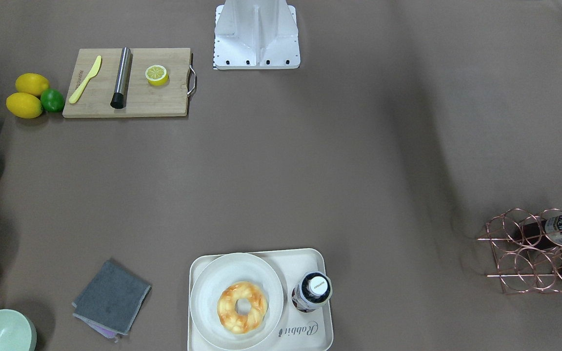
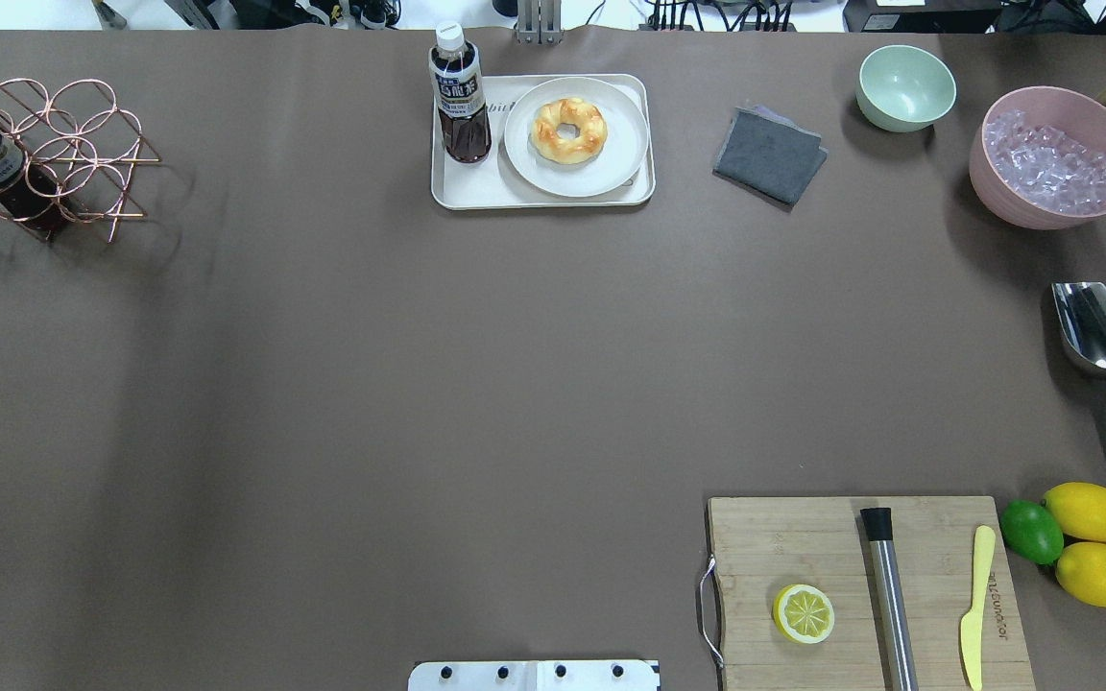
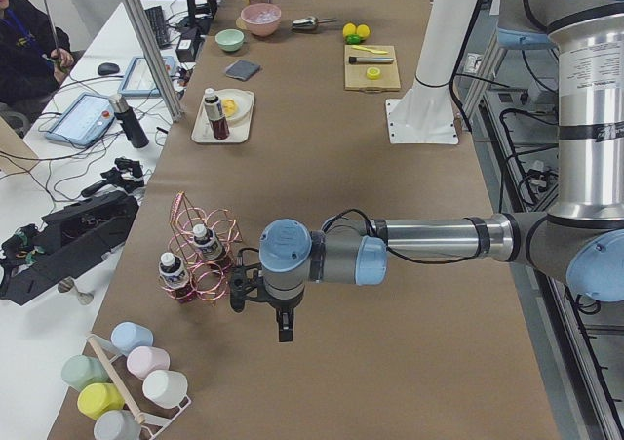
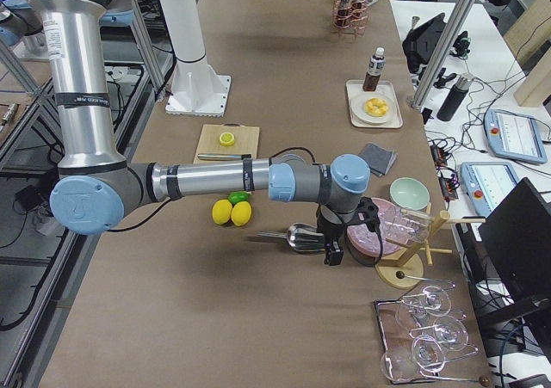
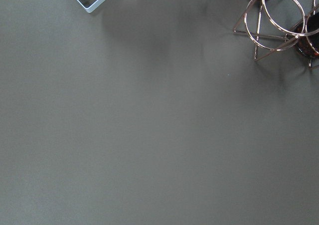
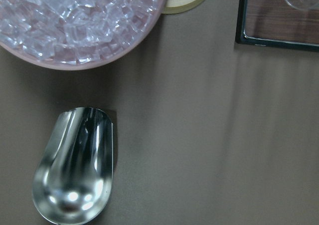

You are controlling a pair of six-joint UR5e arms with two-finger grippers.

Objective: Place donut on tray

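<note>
Resting on the plate [image 1: 212,287] inside the tray [image 1: 305,263], the donut [image 1: 242,307] sits beside a bottle [image 1: 311,291]. My left hand [image 3: 283,328] and right hand [image 4: 332,254] hang above the worktop [image 1: 310,170]; I cannot tell their opening.

Brown-covered table [image 2: 419,384], carrying directly:
- cream tray [image 2: 462,184], far edge, centre
- grey folded cloth [image 2: 769,154], just right of it
- mint-green bowl [image 2: 905,88]
- pink bowl [image 2: 1043,219] of ice
- steel scoop [image 2: 1095,331], right edge
- wooden cutting board [image 2: 783,547], near right
- two lemons [image 2: 1088,512] and lime [image 2: 1031,531], touching, beside the board
- copper wire bottle rack [image 2: 54,158], far left
- white robot base plate [image 2: 534,675], near edge
</note>
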